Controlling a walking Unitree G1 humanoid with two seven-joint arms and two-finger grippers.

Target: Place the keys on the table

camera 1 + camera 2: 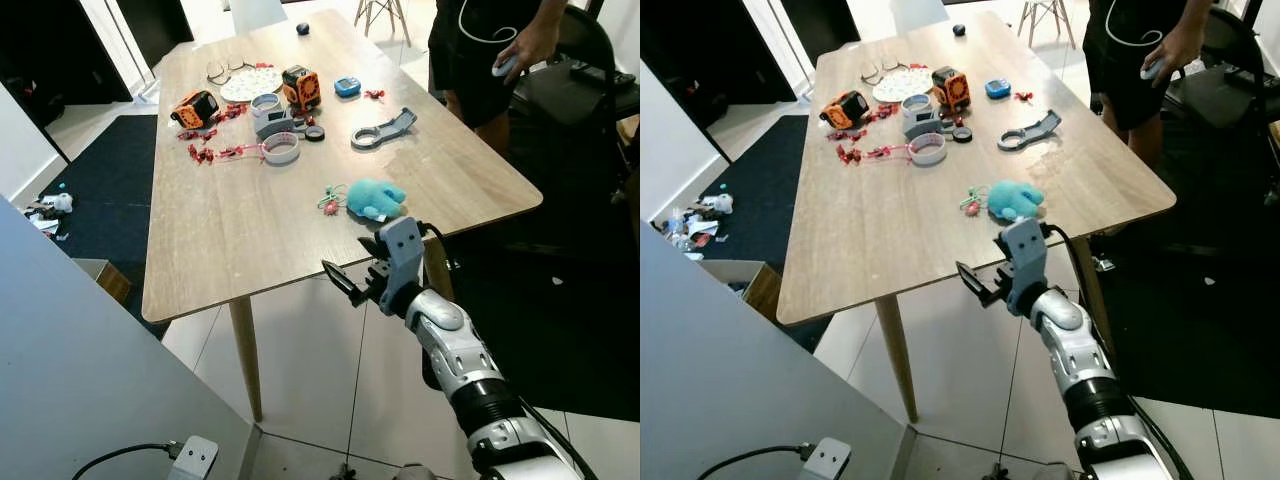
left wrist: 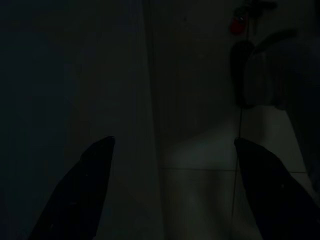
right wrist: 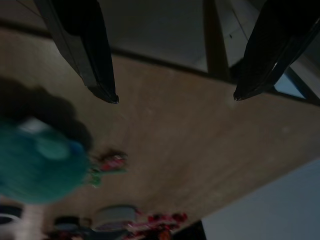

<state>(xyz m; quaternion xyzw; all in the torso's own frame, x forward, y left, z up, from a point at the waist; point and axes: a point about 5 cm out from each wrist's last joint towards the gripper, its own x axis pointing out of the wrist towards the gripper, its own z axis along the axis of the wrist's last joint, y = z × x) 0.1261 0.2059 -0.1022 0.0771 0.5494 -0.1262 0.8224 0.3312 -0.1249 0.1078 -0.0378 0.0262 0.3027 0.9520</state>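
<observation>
The left tool (image 2: 172, 190) hangs idle in deep shade; its two black fingers stand wide apart with nothing between them.

The wooden tabletop (image 1: 230, 235) carries, at its far left, an orange-and-black device (image 1: 195, 108) with red trinkets (image 1: 205, 152) scattered beside it. Next come a white plate (image 1: 250, 84), a grey roll of tape (image 1: 281, 148) and a second orange-and-black device (image 1: 301, 87). Further right lie a small blue object (image 1: 348, 86) and a grey wrench-like piece (image 1: 384, 130).

The keys (image 1: 331, 202) lie on the tabletop near its near edge, touching a teal plush charm (image 1: 376, 198) on their right. No tool is in contact with them.

The right tool (image 1: 352, 270) is held just off the near edge of the tabletop, below and close to the teal plush charm, at the end of the silver right arm (image 1: 468, 370). Its fingers (image 3: 85, 50) are spread wide and grip nothing; in the right wrist view they frame bare wood.

At the far right a person (image 1: 490, 50) stands beside the tabletop, one hand (image 1: 525, 48) on a small object.
</observation>
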